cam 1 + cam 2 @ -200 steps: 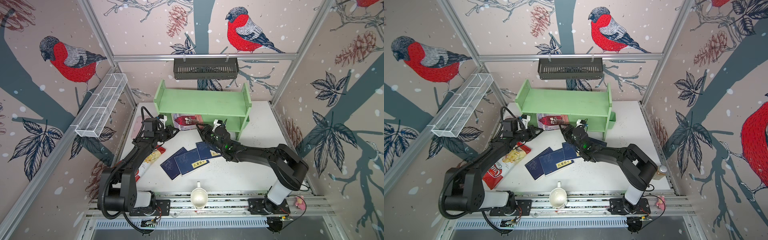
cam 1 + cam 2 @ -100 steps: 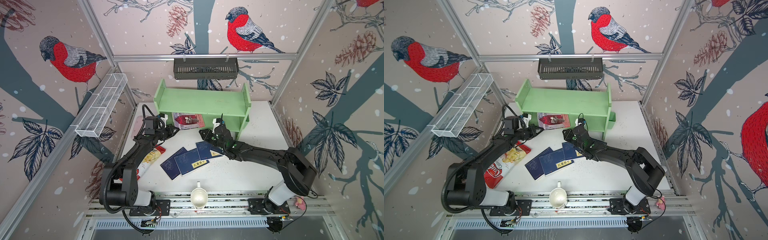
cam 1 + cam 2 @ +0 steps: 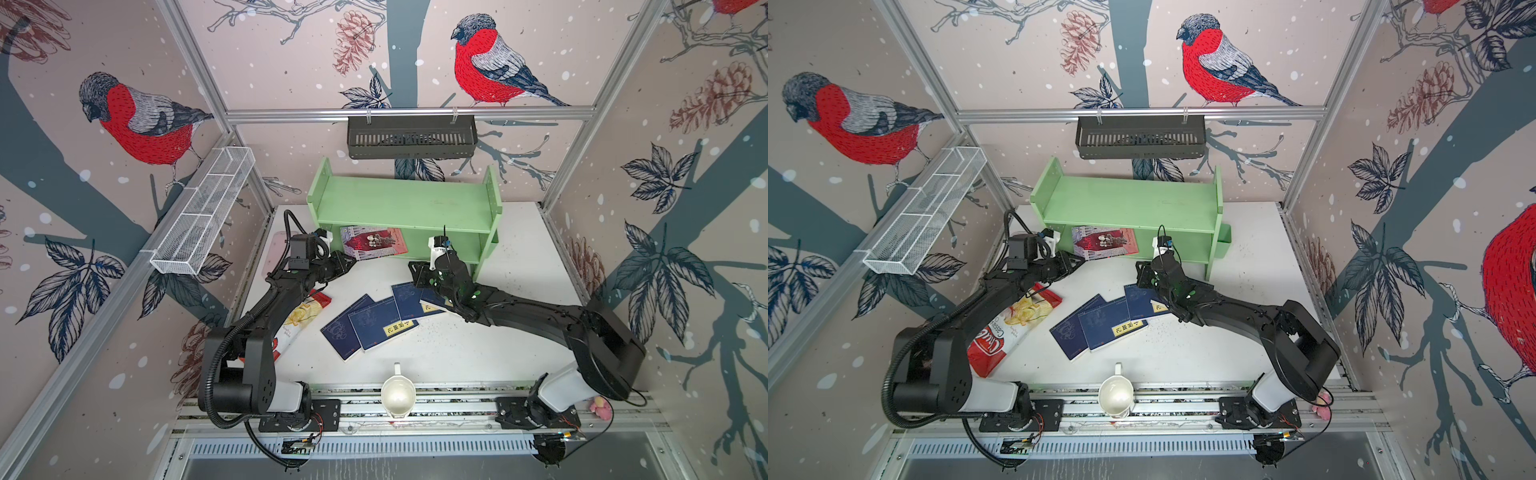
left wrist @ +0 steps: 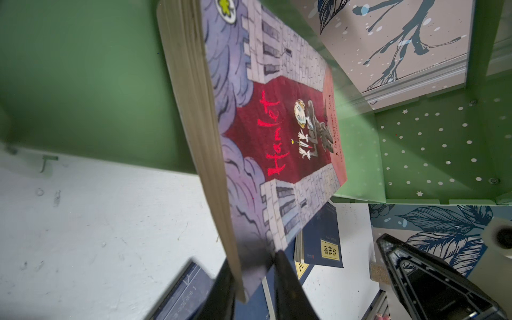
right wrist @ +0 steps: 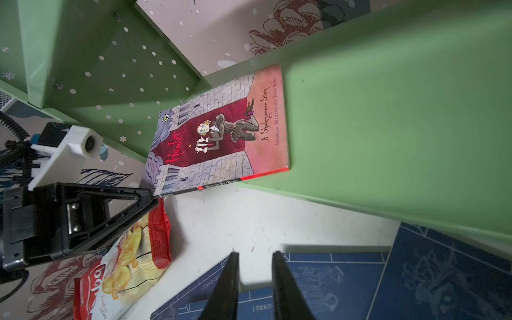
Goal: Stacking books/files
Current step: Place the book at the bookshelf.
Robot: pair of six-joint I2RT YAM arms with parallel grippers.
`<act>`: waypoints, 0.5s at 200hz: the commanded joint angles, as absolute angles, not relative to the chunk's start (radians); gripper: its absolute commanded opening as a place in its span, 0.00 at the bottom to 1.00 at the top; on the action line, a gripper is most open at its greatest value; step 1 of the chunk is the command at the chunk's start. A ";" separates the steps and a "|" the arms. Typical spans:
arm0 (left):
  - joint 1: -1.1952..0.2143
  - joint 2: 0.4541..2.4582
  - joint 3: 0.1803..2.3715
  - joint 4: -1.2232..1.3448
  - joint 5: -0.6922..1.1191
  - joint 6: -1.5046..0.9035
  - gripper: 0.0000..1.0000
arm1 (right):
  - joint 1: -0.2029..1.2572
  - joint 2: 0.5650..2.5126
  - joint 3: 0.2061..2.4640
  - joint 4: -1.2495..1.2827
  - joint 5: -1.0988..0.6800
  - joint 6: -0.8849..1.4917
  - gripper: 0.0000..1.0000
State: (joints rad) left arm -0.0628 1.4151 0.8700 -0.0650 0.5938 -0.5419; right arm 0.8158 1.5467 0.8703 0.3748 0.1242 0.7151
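Observation:
The pink-and-red book (image 3: pixel 374 243) (image 3: pixel 1104 241) lies on the lower board of the green shelf (image 3: pixel 407 203), one corner sticking out over the table. My left gripper (image 3: pixel 353 262) (image 4: pixel 255 260) straddles that corner, its jaws open a little wider than the book (image 4: pixel 277 124) is thick. Several navy-blue books (image 3: pixel 374 324) (image 3: pixel 1100 324) lie fanned and overlapping on the table in front of the shelf. Just above their far end hovers my right gripper (image 3: pixel 417 272) (image 5: pixel 253 253), narrowly open with nothing between its fingers.
A red crisp bag (image 3: pixel 299 320) lies under the left arm, and a pink flat case (image 3: pixel 278 249) lies behind it by the wall. A white cup (image 3: pixel 398 397) stands at the front edge. A black basket (image 3: pixel 411 137) and a wire basket (image 3: pixel 203 216) hang on the walls.
The left jaws have loosened around the pink-and-red book's corner. The right gripper has drawn back from the shelf towards the navy books and narrowed its jaws.

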 commanded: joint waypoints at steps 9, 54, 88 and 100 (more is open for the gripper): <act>-0.060 1.396 0.874 -0.052 0.577 -0.519 0.35 | 0.816 1.549 0.860 0.469 0.137 0.633 0.24; -0.060 1.387 0.881 -0.055 0.560 -0.504 0.50 | 0.815 1.576 0.866 0.498 0.144 0.561 0.23; -0.060 1.374 0.876 -0.051 0.548 -0.502 0.58 | 0.809 1.593 0.867 0.508 0.152 0.517 0.22; -0.061 1.366 0.872 -0.049 0.543 -0.502 0.60 | 0.807 1.598 0.867 0.511 0.149 0.508 0.21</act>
